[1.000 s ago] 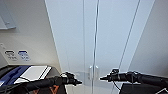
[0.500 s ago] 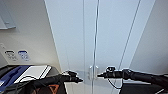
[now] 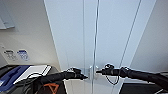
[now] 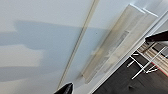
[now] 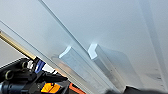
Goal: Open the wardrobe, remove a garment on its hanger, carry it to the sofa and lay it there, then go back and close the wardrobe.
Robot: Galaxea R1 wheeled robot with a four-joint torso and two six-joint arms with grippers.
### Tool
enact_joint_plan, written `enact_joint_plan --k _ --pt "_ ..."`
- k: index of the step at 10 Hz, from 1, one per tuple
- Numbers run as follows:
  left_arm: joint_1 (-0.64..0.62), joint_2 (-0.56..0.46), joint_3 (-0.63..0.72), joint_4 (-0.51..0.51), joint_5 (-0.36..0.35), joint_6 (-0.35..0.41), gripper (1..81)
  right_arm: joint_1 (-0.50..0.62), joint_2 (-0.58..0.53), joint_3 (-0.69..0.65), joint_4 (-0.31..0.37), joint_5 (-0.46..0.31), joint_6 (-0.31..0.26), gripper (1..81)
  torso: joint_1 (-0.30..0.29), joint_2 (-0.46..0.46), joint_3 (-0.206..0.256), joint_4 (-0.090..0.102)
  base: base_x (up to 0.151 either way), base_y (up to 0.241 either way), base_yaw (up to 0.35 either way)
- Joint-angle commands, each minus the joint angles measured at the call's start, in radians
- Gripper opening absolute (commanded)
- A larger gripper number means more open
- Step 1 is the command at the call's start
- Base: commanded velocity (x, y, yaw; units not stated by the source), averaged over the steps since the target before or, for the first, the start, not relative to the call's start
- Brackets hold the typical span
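Two black arms reach toward the middle of the wardrobe [image 3: 75, 37], one from each side, and both doors are shut, with only the thin seam between them. The step in hand is, in my judgement, the first one: opening the wardrobe. Nothing of the inside can be seen yet.

In the head view, the left gripper [image 3: 84, 77] stands just beside the left handle [image 3: 90, 72], and the right gripper [image 3: 98, 71] stands just beside the right handle [image 3: 96, 72], so the two handles lie between the two tips. Whether either tip touches its handle I cannot tell. Whether the fingers of either gripper are apart or together I also cannot tell; they are too dark and small.

From the left wrist, one handle shows as a pale raised bar, near the seam. From the right wrist both handles stand close and large.

I think the next move calls for each gripper to catch its own handle behind the raised edge and then pull outward, gently, because the doors are slim and the handles small.

At the left side, low, a blue and white thing [image 3: 22, 73] lies by the wall.
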Motion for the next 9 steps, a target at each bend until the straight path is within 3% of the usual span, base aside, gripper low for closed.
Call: enact_joint_plan --k 1,5,9 --pt "-0.169 0.034 -0.019 -0.012 0.013 -0.001 81.1 0.172 0.005 -0.004 0.002 0.014 0.015 81.1 0.000 0.000 0.000 0.000 0.000 0.000 0.000" --pt "-0.169 0.081 -0.051 -0.003 0.013 0.001 81.1 0.184 0.074 -0.093 -0.013 -0.001 0.005 81.1 0.000 0.000 0.000 0.000 0.000 0.000 0.000" --pt "-0.169 0.138 -0.105 0.000 0.013 0.004 81.1 0.187 0.148 -0.165 -0.076 -0.018 0.009 81.1 0.000 0.000 0.000 0.000 0.000 0.000 0.000"
